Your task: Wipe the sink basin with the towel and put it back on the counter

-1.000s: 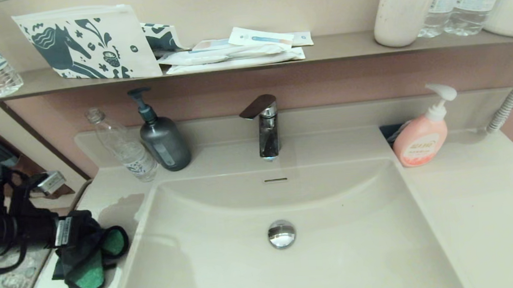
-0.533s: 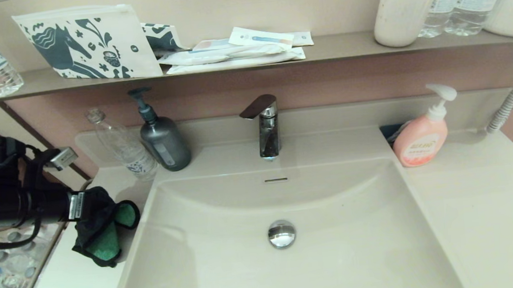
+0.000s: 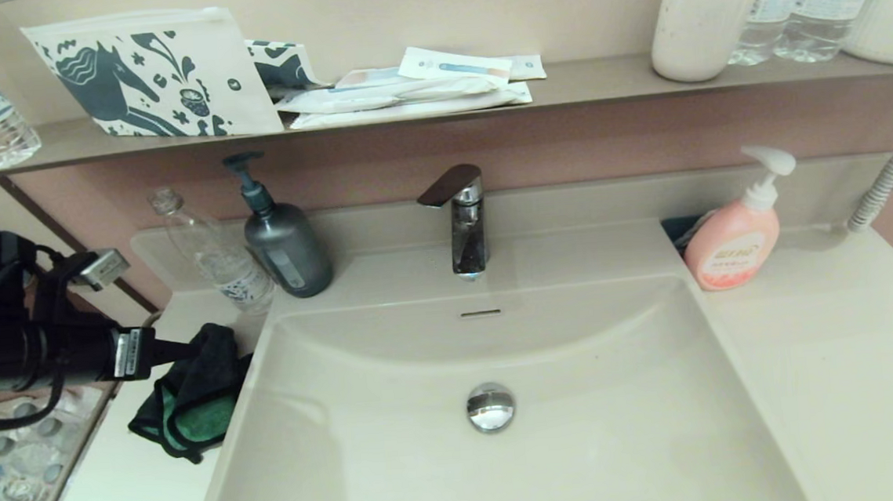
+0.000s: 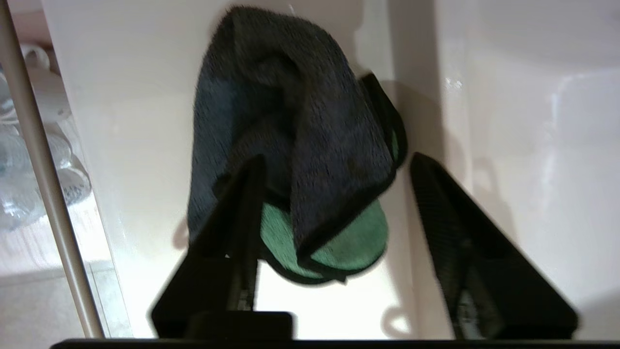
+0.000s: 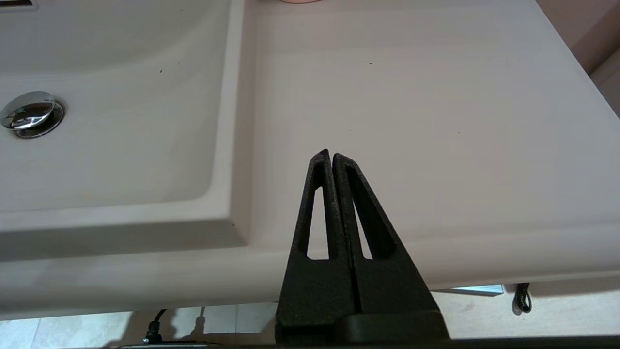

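The towel (image 3: 193,398), charcoal with its green face partly showing, lies crumpled on the counter (image 3: 831,349) against the left rim of the sink basin (image 3: 582,398). My left gripper (image 3: 186,353) hovers just over it, open. In the left wrist view the towel (image 4: 300,121) lies between and beyond the wide-spread fingers of the left gripper (image 4: 336,160), one fold against one finger. My right gripper (image 5: 332,154) is shut on nothing, parked above the counter (image 5: 436,121) near its front edge, right of the basin (image 5: 121,145); the head view does not show it.
A clear plastic bottle (image 3: 215,255) and a grey pump bottle (image 3: 285,246) stand behind the towel. The faucet (image 3: 464,226) is at the back centre, the chrome drain plug (image 3: 490,406) in the bowl, a pink soap dispenser (image 3: 733,242) at the back right. A cluttered wall shelf (image 3: 600,82) runs above.
My left gripper carried the towel back and to the right along the counter, then opened. The towel has dropped from the fingers and now rests by the basin's left rim.
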Robot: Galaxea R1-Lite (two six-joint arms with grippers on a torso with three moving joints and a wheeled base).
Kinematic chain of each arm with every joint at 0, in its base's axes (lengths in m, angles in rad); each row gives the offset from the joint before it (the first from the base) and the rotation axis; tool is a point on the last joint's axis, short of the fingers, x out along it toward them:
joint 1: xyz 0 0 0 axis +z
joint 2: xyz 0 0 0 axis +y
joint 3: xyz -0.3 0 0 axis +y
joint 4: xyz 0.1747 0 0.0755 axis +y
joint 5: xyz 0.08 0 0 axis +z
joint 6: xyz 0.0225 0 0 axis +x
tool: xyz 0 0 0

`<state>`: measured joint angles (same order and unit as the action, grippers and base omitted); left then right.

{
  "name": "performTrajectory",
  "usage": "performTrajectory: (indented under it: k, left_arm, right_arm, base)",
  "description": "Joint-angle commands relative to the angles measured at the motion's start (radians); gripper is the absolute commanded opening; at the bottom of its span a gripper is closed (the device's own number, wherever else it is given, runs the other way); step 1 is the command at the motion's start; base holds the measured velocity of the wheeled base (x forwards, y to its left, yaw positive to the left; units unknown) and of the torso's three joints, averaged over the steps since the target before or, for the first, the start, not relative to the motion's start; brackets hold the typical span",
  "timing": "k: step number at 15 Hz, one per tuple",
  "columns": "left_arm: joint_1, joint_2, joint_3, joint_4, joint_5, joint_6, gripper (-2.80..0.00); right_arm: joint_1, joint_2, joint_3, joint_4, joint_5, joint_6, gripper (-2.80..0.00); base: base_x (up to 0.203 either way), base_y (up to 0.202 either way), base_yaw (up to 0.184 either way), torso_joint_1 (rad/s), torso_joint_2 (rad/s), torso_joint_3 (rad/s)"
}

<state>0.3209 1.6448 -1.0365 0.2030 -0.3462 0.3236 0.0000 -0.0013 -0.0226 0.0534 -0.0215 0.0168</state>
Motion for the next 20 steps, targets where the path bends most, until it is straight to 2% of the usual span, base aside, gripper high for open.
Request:
performTrajectory:
  k: [1,5,6,7,10,12,13,16,17,20]
  left_arm:
    - [0.002,-0.041,0.002,0.027,-0.001,0.002,0.0]
    - [0.023,-0.168,0.032,0.142,-0.001,0.004,0.0]
    - [0.024,-0.211,0.068,0.151,-0.001,0.004,-1.88]
    - [0.024,-0.247,0.105,0.154,-0.002,0.005,-2.8]
    - [0.034,-0.344,0.189,0.159,-0.046,0.002,-2.8]
    - [0.067,-0.422,0.225,0.165,-0.077,0.001,-2.8]
    - [0.102,-0.458,0.233,0.194,-0.13,-0.003,-2.8]
    - [0.235,-0.572,0.239,0.334,-0.354,-0.014,-2.8]
    - [0.25,-0.61,0.239,0.379,-0.395,-0.015,-2.8]
    - [0.23,-0.7,0.247,0.472,-0.42,-0.015,-2.8]
  right_arm:
    - [0.0,0.001,0.0,0.0,-0.001,0.0,-2.8]
    - [0.0,0.001,0.0,0.0,0.0,0.0,-2.8]
    - [0.0,0.001,0.0,0.0,-0.001,0.0,-2.8]
    - [0.0,0.001,0.001,0.0,0.0,0.0,-2.8]
    - [0.0,0.001,0.001,0.001,-0.001,0.0,-2.8]
    - [0.0,0.001,0.0,0.0,0.0,0.0,-2.8]
    - [0.0,0.001,0.0,0.001,0.0,0.0,-2.8]
    - [0.0,0.001,0.0,0.0,0.0,0.0,-2.8]
    - [0.0,0.001,0.0,0.0,-0.001,0.0,-2.8]
    - [0.001,0.001,0.0,0.0,0.0,0.0,-2.8]
  base:
    - [0.0,0.0,0.0,0.0,0.0,0.0]
    - [0.0,0.0,0.0,0.0,0.0,0.0]
    - [0.0,0.0,0.0,0.0,0.0,0.0]
    - [0.0,0.0,0.0,0.0,0.0,0.0]
    - [0.0,0.0,0.0,0.0,0.0,0.0]
    - [0.0,0.0,0.0,0.0,0.0,0.0]
    - [0.0,0.0,0.0,0.0,0.0,0.0]
    - [0.0,0.0,0.0,0.0,0.0,0.0]
    - [0.0,0.0,0.0,0.0,0.0,0.0]
    - [0.0,0.0,0.0,0.0,0.0,0.0]
